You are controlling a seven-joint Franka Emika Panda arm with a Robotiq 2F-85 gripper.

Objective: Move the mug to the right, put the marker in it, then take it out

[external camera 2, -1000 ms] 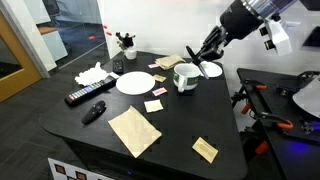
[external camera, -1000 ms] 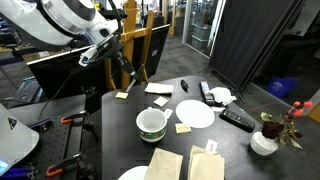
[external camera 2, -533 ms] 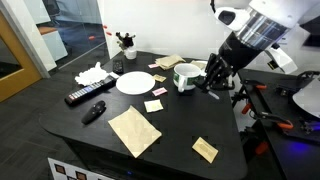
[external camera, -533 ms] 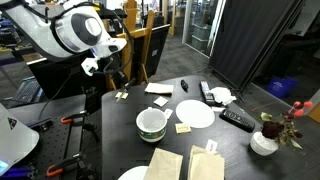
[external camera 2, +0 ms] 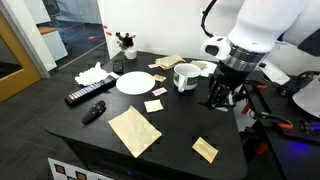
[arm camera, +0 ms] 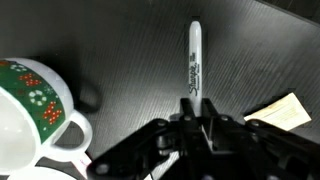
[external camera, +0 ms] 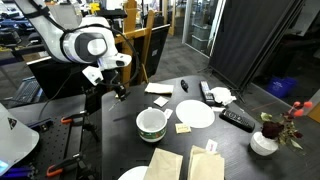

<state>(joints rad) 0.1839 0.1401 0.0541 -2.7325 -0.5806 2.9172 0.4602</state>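
White and slim, the pen-like marker (arm camera: pixel 196 55) is clamped at one end between the closed jaws of the dark Robotiq gripper (arm camera: pixel 201 108), seen against the black tabletop (arm camera: pixel 130 50). The wide white mug (arm camera: pixel 35 105) with its green band stands empty just beside them.

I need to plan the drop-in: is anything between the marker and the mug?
Nothing visible. In the wrist view, only bare table lies between the marker, gripped in the shut pincer, and the mug.
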